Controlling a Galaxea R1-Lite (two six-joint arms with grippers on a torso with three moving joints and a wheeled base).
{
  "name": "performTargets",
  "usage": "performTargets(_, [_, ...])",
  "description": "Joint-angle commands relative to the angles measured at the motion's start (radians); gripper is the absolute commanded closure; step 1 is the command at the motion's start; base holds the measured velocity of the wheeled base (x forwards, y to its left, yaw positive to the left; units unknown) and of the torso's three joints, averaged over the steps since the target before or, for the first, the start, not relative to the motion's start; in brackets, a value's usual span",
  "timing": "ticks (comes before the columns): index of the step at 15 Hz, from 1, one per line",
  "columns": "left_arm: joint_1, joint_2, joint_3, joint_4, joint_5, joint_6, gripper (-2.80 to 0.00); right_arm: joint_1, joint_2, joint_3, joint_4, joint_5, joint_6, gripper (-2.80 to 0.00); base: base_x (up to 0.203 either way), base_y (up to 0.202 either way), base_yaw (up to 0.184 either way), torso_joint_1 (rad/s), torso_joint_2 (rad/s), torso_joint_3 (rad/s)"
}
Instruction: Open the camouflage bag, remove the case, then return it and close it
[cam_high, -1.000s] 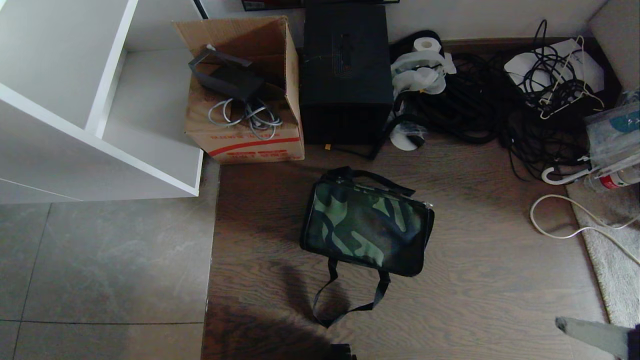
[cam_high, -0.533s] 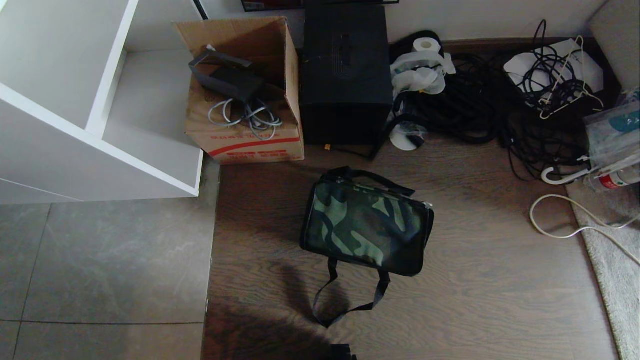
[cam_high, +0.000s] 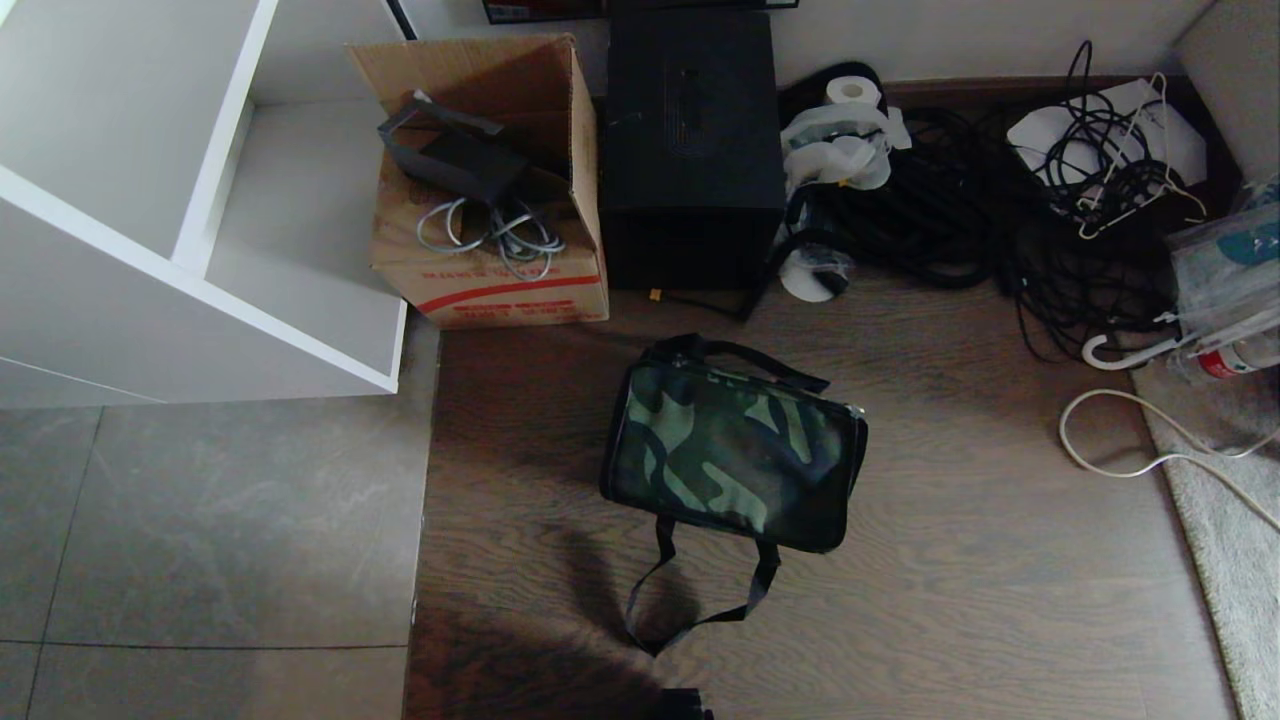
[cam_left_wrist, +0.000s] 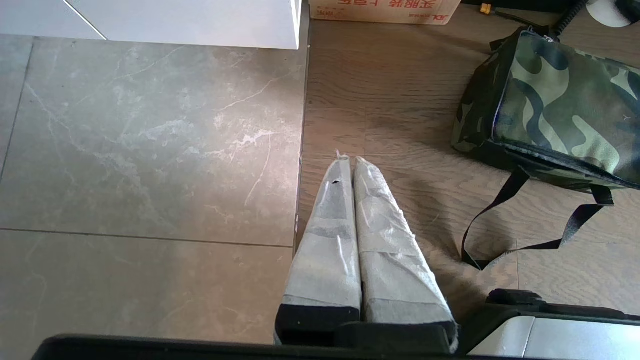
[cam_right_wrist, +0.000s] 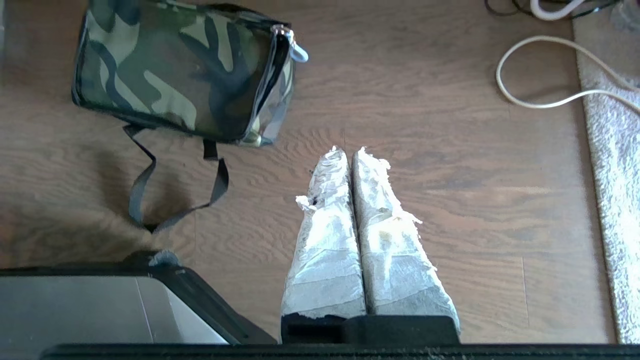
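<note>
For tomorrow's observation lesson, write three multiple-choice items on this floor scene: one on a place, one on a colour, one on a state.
1. Where does the camouflage bag lie?
A. on the wooden floor
B. on the white shelf
C. inside the cardboard box

2. What colour is the band printed on the cardboard box?
A. blue
B. red
C. yellow

3. How does the right tool stand?
A. shut on the bag's strap
B. wide open
C. shut, holding nothing

Answers:
1 A: the head view shows the bag flat on the wood, nearer the robot than the box and the black box.
2 B: a red stripe runs along the box's near face.
3 C: in the right wrist view its wrapped fingers meet above bare floor, apart from the bag.
</note>
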Motion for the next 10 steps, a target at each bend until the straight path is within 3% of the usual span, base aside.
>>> performTargets(1, [0.002,-0.002,0.009,-0.001,0.000,-0.001,0.00,0.000,-0.008,0.002,0.003,0.001,0.000,0.00,0.000,0.000,0.000,0.000,0.00,0.000])
performTargets(10, [0.000,-0.002,0.009,-0.001,0.000,-0.001,0.00,0.000,-0.009,0.003,0.003,0.000,0.000,0.00,0.000,0.000,0.000,0.000,0.00,0.000])
